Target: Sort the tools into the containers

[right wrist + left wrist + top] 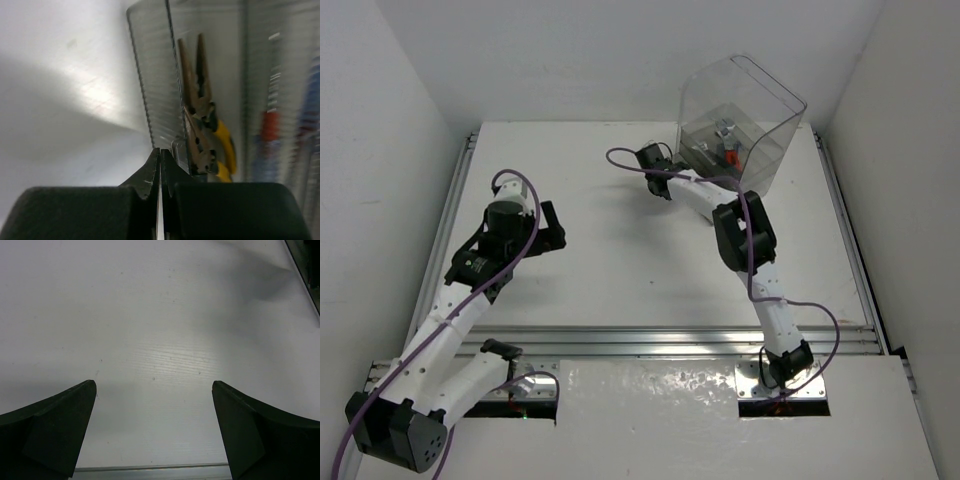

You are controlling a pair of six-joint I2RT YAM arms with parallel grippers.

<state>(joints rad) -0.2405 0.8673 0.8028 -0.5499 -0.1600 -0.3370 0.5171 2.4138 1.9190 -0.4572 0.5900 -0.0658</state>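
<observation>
Tools lie inside a tall transparent plastic box with a curved cover (758, 105), which stands at the far right of the white table (620, 280). The box is just beyond and to the right of the right claw (648, 158). From above, silver and red pieces show through its wall, too small to name.

The right claw's two black fingers (147, 180) are pressed flat together, with only a hairline of light between them and nothing visible in the pinch. Their tips lie right at the near corner of the ribbed clear plastic box (150, 100); whether they touch it cannot be told. Through the box wall, just right of the tips and a little ahead, lie two long-nosed pliers with yellow handles (200, 100). They lie one close behind the other, noses pointing away from the claw and handles toward it. Further right of the claw, blurred behind the ribbed plastic, are a red-handled tool (270, 127) and a blue-handled tool (312, 100); their kind cannot be made out.

The left claw (152, 385) is spread wide, its dark fingers (55, 425) well apart and gripping nothing. It hangs over bare white table, with only the surface ahead of it and between its tips. From above it is on the left half of the table, well apart from the box and from the right claw.
</observation>
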